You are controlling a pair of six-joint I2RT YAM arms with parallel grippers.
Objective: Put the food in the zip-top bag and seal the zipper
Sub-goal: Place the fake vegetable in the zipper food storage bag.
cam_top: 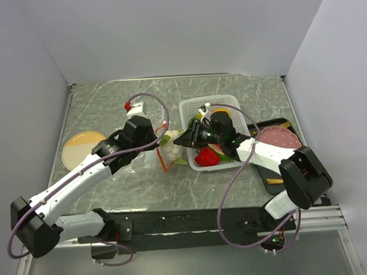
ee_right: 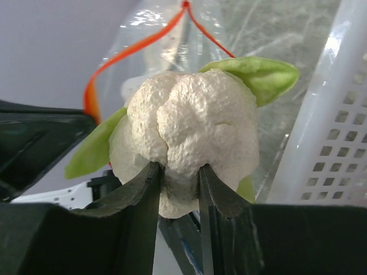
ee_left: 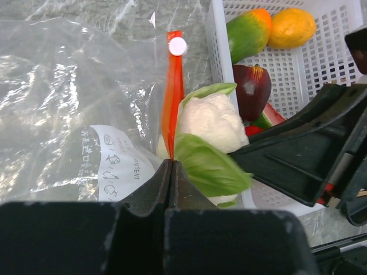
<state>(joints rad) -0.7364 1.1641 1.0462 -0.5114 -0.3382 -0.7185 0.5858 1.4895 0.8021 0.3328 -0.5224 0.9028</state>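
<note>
While left hand (ee_left: 170, 167) pinches zipper (ee_left: 172, 97), right hand (ee_right: 178, 179) grips cauliflower (ee_right: 192, 120)

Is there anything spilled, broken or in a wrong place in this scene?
Nothing stands out. The right pincer grips the cauliflower next to the mouth of the bag, the left pincer pinches the orange-red zipper, and the mango and orange lie inside the white basket.

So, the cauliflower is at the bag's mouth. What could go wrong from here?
1. The right gripper pinches only the lower edge of the cauliflower; it may slip or turn.
2. The left gripper holds the zipper at one spot, so the zip-top bag mouth looks narrow; the leaves may catch it and push the bag away.
</note>
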